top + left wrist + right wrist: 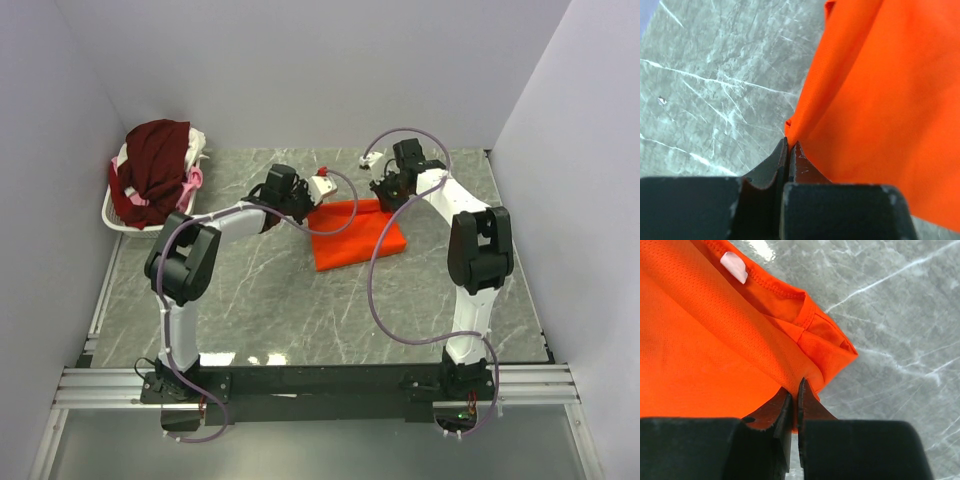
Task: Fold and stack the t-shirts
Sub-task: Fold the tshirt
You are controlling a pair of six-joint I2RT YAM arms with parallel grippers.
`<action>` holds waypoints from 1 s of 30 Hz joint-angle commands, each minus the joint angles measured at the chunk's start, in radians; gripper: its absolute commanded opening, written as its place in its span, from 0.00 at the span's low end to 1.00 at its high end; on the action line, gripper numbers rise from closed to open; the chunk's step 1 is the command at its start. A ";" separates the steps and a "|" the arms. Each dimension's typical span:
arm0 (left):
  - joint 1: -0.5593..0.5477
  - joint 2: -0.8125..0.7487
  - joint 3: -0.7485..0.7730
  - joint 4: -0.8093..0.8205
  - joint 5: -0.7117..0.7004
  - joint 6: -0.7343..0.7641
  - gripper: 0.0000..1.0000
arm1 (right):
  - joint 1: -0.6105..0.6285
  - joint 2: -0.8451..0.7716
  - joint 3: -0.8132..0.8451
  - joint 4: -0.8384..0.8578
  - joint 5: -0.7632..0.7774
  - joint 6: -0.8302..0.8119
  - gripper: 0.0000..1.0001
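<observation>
The orange t-shirt (355, 235) is being held, folded, on the middle of the marble table (250, 300). Its far left corner is being clamped by the fully closed left gripper (789, 145), its far right corner by the closed right gripper (795, 387). The other t-shirts (155, 170) are being stored in the basket (112, 212).

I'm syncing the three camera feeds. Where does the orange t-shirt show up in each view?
Top external: orange t-shirt lies near mid-frame.
Left wrist: orange t-shirt fills the right side, edge pinched in the left gripper.
Right wrist: orange t-shirt fills the left and top, edge pinched in the right gripper.
Shared landmark: the grey marble table.
</observation>
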 commanded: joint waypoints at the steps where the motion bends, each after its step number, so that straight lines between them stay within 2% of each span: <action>1: 0.011 0.016 0.074 -0.007 -0.026 -0.074 0.02 | -0.010 -0.012 0.030 0.040 0.063 0.060 0.07; 6: 0.011 0.041 0.104 -0.006 -0.035 -0.098 0.03 | -0.010 -0.022 0.023 0.062 0.092 0.100 0.07; 11: 0.011 0.062 0.109 0.027 -0.079 -0.121 0.02 | -0.010 -0.010 0.047 0.106 0.178 0.183 0.01; 15: 0.011 0.039 0.068 0.114 -0.080 -0.132 0.01 | -0.008 -0.025 0.039 0.135 0.190 0.210 0.00; 23: 0.011 -0.050 -0.057 0.418 -0.070 -0.132 0.01 | -0.008 -0.168 -0.028 0.207 0.176 0.212 0.00; 28: 0.011 0.001 0.015 0.442 -0.086 -0.161 0.01 | -0.008 -0.165 -0.011 0.220 0.231 0.250 0.00; 30: 0.011 0.056 0.085 0.403 -0.104 -0.177 0.01 | -0.007 -0.125 0.010 0.221 0.271 0.273 0.00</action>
